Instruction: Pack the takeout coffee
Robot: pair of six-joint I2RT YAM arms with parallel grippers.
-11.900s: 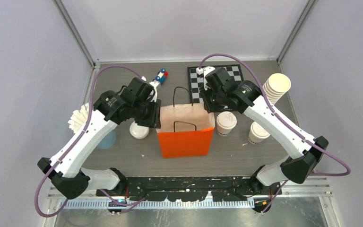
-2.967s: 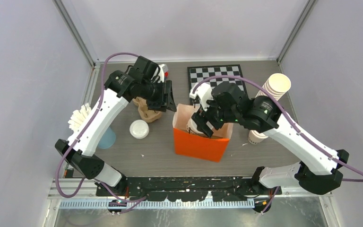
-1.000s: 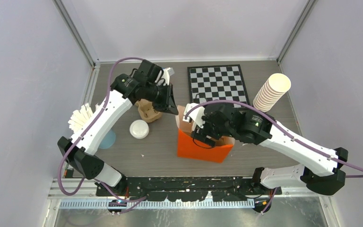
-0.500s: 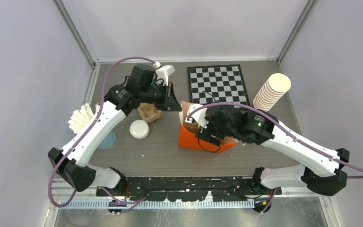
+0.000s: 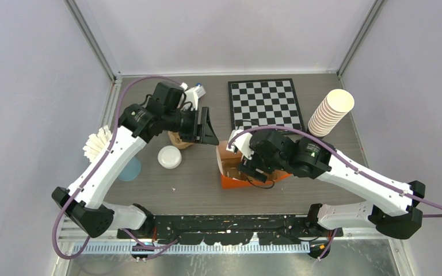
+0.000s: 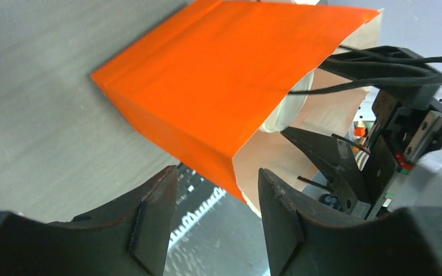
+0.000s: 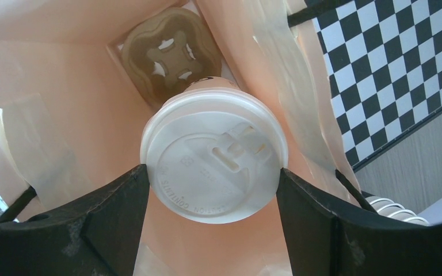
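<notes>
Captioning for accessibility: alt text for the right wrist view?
A white paper cup with a white plastic sip lid is held between the black fingers of the right gripper inside an orange paper bag; a brown cardboard cup carrier sits at the bag's bottom.

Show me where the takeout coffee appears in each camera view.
Top external: hidden by the right gripper in the orange bag.
Left wrist: takeout coffee, white sliver at the bag's mouth.
Right wrist: centre, lid facing the camera.
Shared landmark: the orange bag.
</notes>
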